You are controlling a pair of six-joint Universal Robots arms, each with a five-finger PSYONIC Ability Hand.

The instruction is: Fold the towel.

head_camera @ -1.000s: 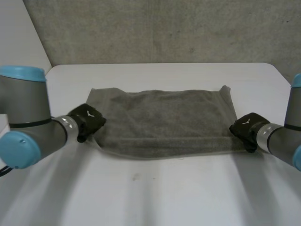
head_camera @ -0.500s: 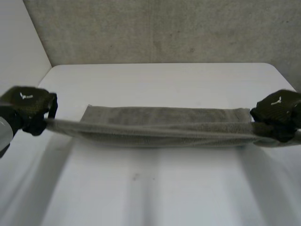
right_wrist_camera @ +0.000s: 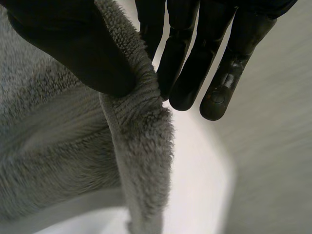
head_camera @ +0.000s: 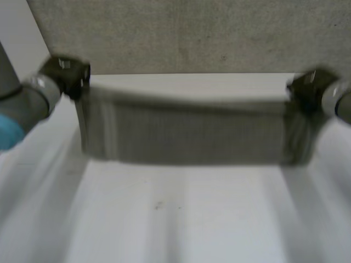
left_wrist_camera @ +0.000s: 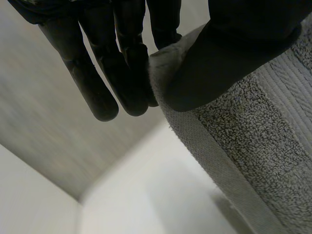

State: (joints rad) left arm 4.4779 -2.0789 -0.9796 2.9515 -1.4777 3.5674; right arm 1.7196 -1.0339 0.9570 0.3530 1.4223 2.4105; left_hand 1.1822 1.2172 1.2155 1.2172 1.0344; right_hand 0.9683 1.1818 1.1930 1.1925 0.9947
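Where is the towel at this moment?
In the head view the towel hangs spread over the far half of the table, its upper corners pinched by the left hand and the right hand.

A strip of the tabletop (head_camera: 181,219) along its far edge is hidden behind the raised towel (head_camera: 186,134). Whether the towel's lower edge touches the tabletop cannot be told. The pinched corners are covered by the thumbs of the left hand (left_wrist_camera: 234,53) and right hand (right_wrist_camera: 63,44).

The head camera looks down on the table (head_camera: 181,219) from behind, while wrist cameras sit close along the left hand (left_wrist_camera: 122,63) and right hand (right_wrist_camera: 183,58), each sharing the towel (head_camera: 186,134) with it.
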